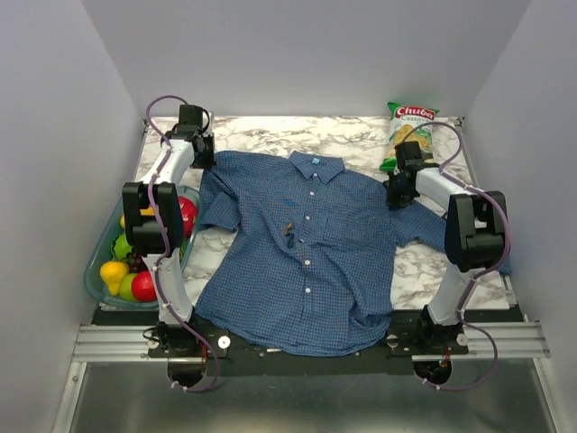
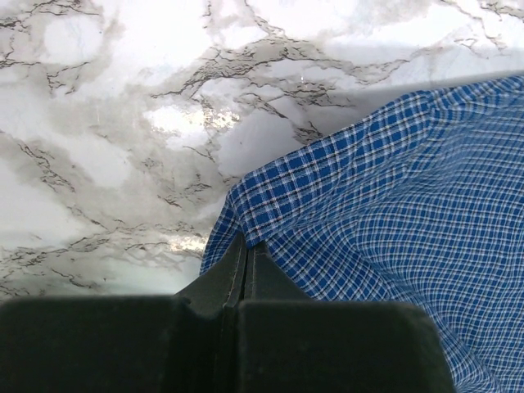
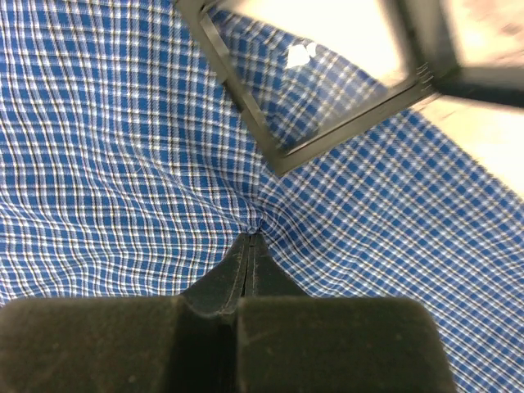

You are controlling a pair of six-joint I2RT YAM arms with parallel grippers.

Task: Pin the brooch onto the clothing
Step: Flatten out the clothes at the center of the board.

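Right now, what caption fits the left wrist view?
Left gripper pinches the edge of a blue checked shirt on a marble table.

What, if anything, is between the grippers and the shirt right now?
Nothing visible. The left gripper is shut on the edge of the shirt, and the right gripper is shut on a pinched fold of it; both touch the fabric directly.

The blue checked shirt (image 1: 334,262) lies spread front-up, a small brown brooch (image 1: 288,229) near its middle.
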